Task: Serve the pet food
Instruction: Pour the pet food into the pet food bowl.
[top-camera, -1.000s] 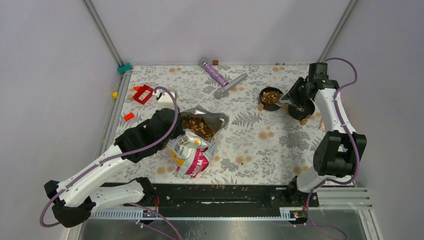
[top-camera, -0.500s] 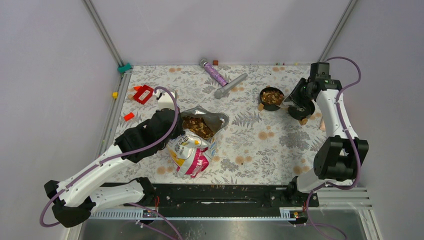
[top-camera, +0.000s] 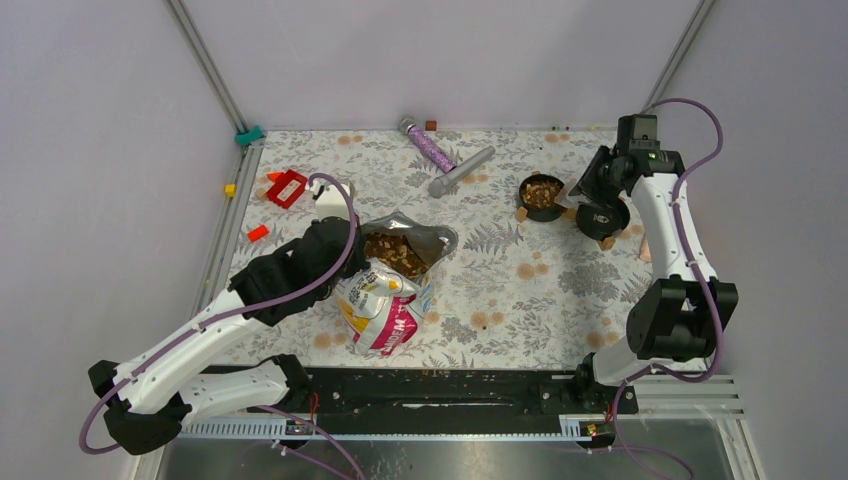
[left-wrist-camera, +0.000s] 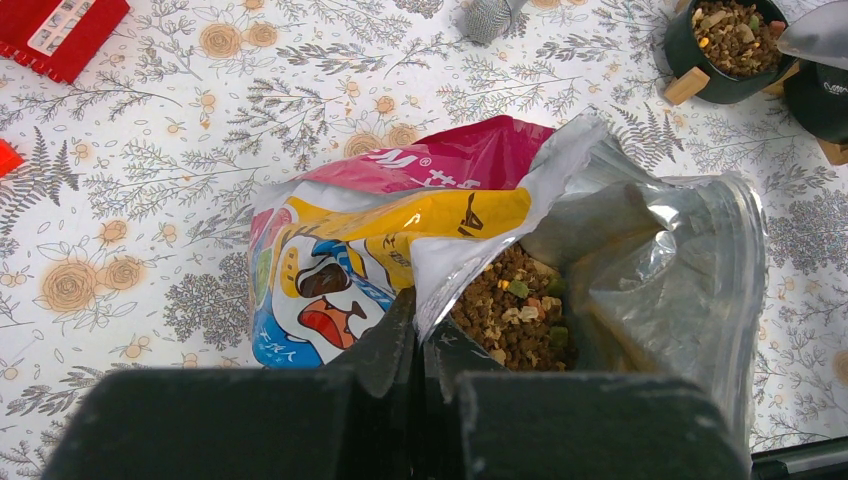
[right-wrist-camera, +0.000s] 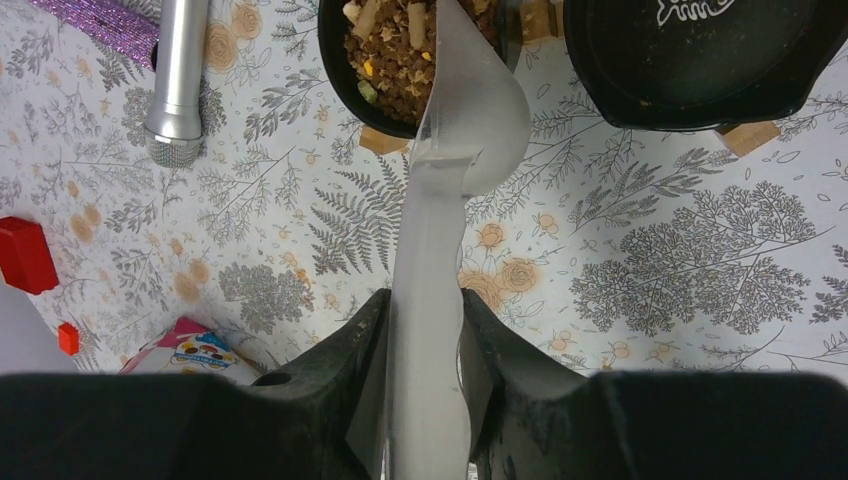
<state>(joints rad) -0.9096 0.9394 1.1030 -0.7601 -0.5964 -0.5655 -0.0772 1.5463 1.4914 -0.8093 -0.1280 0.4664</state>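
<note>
We are seeing the pet food (left-wrist-camera: 510, 315), small brown and tan kibble with a few green bits, lying loose inside the open bag (left-wrist-camera: 400, 215) mid-table. A second heap (right-wrist-camera: 395, 45) is filling a black bowl (right-wrist-camera: 333, 70) toward the bag's two o'clock.
</note>
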